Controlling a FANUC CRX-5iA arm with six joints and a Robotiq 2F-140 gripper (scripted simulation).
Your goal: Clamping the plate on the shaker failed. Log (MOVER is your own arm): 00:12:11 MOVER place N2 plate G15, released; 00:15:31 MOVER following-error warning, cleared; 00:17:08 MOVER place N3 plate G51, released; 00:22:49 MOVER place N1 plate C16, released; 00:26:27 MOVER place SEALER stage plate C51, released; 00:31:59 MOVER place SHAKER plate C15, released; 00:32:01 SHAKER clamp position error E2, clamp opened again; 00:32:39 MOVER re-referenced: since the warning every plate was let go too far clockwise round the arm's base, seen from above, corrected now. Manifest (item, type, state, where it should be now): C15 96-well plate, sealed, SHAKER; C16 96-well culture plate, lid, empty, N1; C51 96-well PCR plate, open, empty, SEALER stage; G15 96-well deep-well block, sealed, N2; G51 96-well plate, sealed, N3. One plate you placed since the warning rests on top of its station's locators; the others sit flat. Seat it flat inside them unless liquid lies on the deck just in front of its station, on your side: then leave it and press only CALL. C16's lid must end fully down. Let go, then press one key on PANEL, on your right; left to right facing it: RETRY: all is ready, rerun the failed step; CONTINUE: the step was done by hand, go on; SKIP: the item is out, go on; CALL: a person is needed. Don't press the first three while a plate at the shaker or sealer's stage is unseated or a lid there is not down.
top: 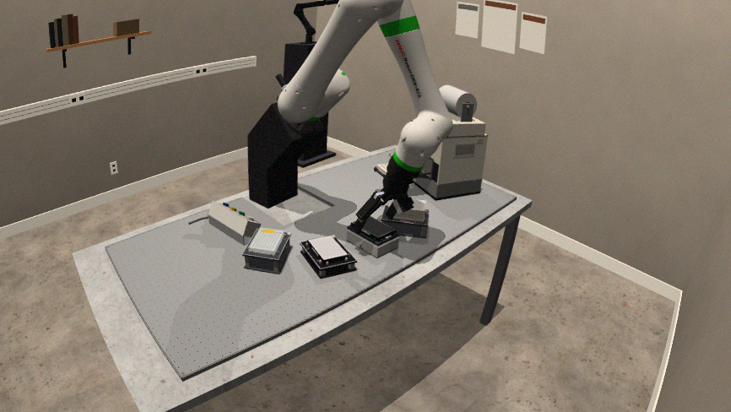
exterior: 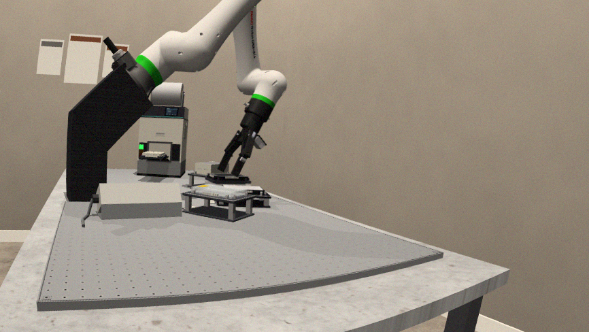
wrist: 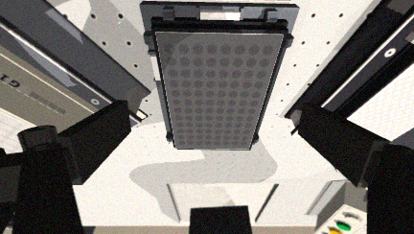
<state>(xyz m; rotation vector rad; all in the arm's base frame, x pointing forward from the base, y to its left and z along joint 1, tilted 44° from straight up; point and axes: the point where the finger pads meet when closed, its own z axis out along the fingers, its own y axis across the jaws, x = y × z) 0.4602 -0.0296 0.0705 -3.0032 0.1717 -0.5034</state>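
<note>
The arm reaches down over the far right part of the desk [top: 153, 353], and its gripper [top: 376, 214] hangs tilted above the shaker [top: 372, 244], a pale block near the desk's right-hand long edge. The jaws stand wide and hold nothing. In the wrist view the two dark fingers are spread well apart to either side of the sealed 96-well plate [wrist: 216, 91], with bare gaps between them and the plate's long edges. The plate lies on the shaker's dark carrier [wrist: 158, 14], its foil top showing a grid of round wells; its outline runs parallel to the carrier's frame, and small locator tabs show at the carrier's far end and near corners. From these views I cannot tell for certain whether it sits fully down.

Just beyond the shaker, toward the far right corner, stands another dark nest with a plate [top: 410, 217], and behind that the sealer [top: 460, 163], a pale cabinet with a roll on top. Toward the left along the same row sit a black nest with a white-topped plate [top: 327, 249] and a raised nest carrying a clear lidded plate [top: 266, 241] with a yellow mark. The key panel [top: 232, 220], a pale wedge with coloured buttons, lies near the arm's black pedestal [top: 271, 158].
</note>
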